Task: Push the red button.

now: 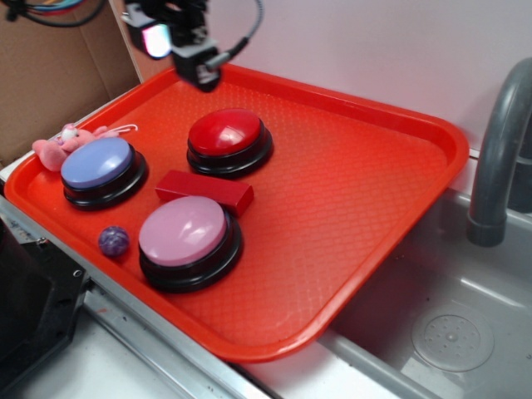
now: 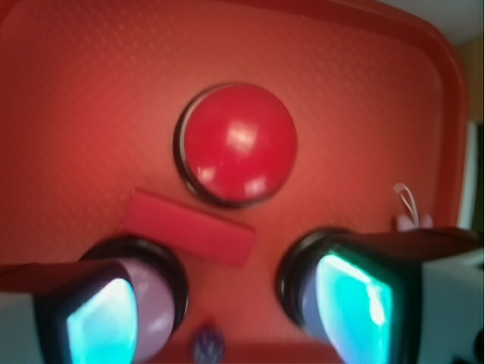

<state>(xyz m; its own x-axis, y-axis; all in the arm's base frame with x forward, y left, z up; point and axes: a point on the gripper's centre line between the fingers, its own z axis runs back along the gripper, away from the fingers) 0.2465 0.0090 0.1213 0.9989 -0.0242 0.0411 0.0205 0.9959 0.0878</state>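
Note:
The red button (image 1: 226,133) (image 2: 239,142), a glossy red dome on a black base, sits in the middle of the red tray (image 1: 366,191). My gripper (image 1: 179,41) (image 2: 227,311) hovers high over the tray's left part, well above and to the left of the button, touching nothing. Its two fingers stand wide apart with glowing teal pads (image 2: 102,318) and nothing between them. In the wrist view the button lies ahead of the fingers, centred between them.
A small red block (image 1: 204,191) lies just in front of the red button. A pink button (image 1: 187,237), a blue button (image 1: 101,168), a purple ball (image 1: 114,241) and a pink plush toy (image 1: 60,143) share the tray. A sink with a grey faucet (image 1: 499,158) is at right.

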